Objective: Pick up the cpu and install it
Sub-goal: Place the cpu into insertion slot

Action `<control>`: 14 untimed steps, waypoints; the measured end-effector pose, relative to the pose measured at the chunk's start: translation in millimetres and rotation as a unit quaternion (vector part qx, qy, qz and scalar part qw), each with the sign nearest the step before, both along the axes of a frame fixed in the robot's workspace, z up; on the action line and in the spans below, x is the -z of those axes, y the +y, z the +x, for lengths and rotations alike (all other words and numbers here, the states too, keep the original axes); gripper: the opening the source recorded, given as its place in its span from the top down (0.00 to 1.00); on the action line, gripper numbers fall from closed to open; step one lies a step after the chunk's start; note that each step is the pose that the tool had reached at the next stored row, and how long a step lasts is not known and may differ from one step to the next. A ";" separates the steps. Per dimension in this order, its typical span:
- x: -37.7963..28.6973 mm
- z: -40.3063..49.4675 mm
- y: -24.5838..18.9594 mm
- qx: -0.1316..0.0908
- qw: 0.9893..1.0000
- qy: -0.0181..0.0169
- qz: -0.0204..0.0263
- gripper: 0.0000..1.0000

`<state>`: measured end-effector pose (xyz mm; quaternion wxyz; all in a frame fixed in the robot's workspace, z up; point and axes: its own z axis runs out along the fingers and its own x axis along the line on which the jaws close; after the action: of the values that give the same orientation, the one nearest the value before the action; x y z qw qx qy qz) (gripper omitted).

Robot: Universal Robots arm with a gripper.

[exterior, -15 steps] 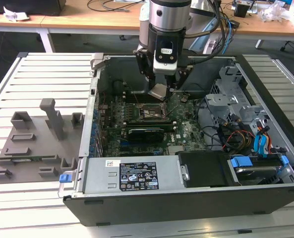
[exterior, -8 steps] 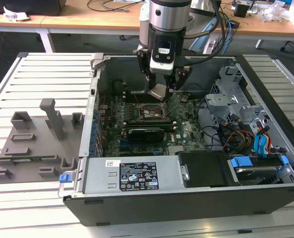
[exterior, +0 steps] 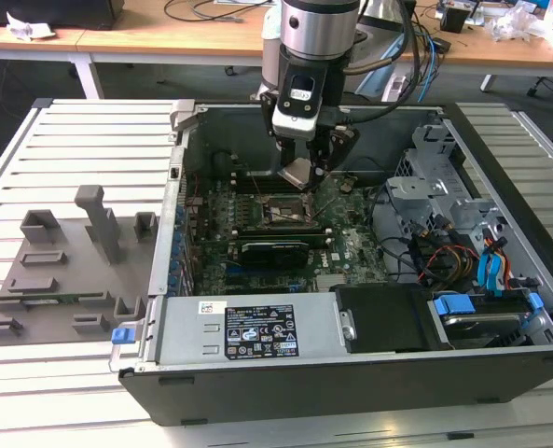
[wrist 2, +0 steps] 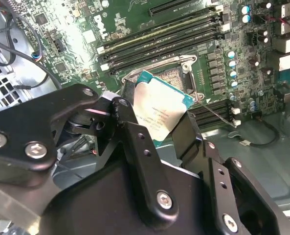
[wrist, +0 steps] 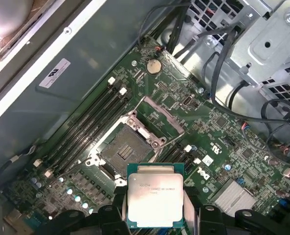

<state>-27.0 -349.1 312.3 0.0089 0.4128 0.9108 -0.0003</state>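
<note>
one small flat square cpu [wrist: 155, 200], pale silvery metal on top with a thin teal-green rim, was clamped by two opposite edges in the black metal gripper [wrist 2: 157, 122]. the gripper's fingers [wrist 2: 130, 132] pressed against either side of the chip. it hung in the air, not seated, with its metal face towards the first wrist view.

in the exterior view the chip was tilted and sat just above the square black-and-metal socket [wrist: 125, 147]. the socket's dark contact field lay exposed inside its silver frame, and chip and socket were close but apart.

the socket sat on a green printed motherboard [wrist: 218, 122], with rows of long black memory slots [wrist: 91, 122] running just beside it.

the board lay flat in an open dark grey metal computer case [exterior: 178, 187], and the arm reached down into it from above.

to the exterior view's left of the case, several grey plastic fixture blocks [exterior: 62, 261] stood on a pale slatted metal table [exterior: 89, 131], well apart from the gripper.
</note>
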 end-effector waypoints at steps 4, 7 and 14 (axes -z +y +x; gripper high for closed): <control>0.0 0.0 0.0 0.017 1.000 0.000 0.000 0.45; 0.1 0.0 0.0 0.038 0.999 0.000 0.000 0.45; 0.2 0.0 0.0 0.061 0.998 0.000 0.000 0.45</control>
<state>-27.0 -349.1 312.1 0.0089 0.4680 0.8837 -0.0009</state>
